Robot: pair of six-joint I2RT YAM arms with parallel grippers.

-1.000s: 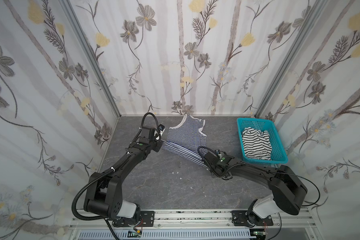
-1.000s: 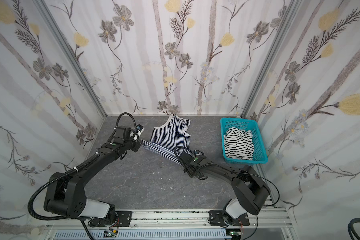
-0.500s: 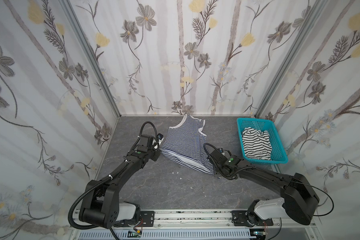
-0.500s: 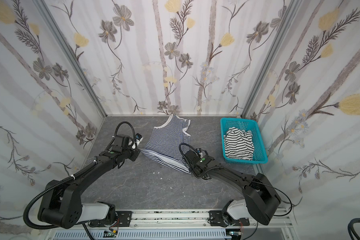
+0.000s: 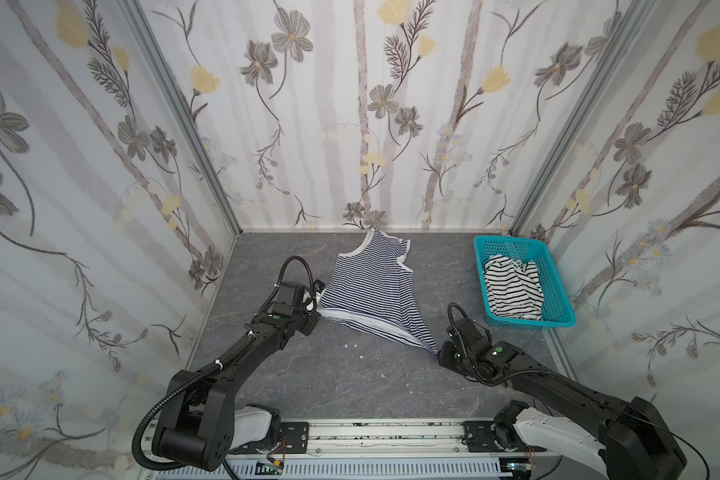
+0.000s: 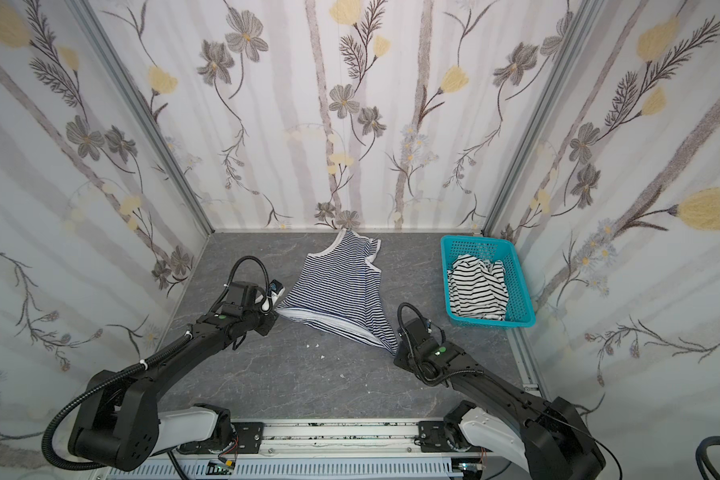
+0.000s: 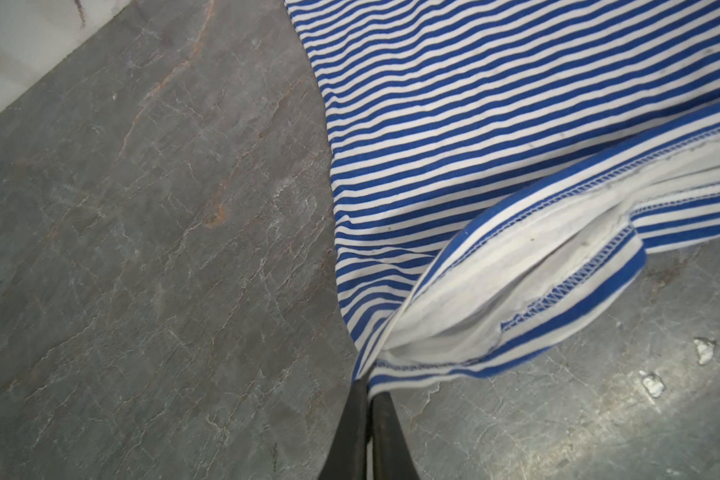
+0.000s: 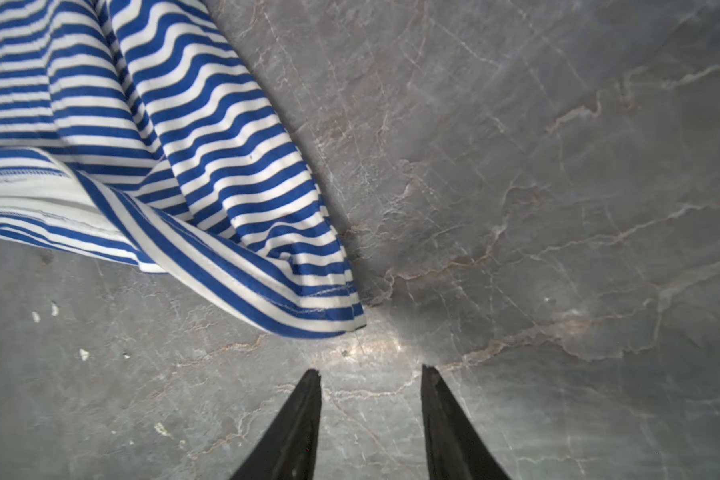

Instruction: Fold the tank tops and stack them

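**One corner held**

Left gripper clamps a hem corner of the fine-striped tank top. Right gripper stands partly open, empty, the other corner just ahead. The wide-striped tank top lies in a basket beyond.

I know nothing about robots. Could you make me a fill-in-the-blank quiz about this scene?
1. The left tool is ____ on a hem corner of the finely striped tank top.
2. The right tool is ____ and holds nothing.
3. The wide-striped tank top lies crumpled ____ the turquoise basket.
Missing words: shut; open; inside.
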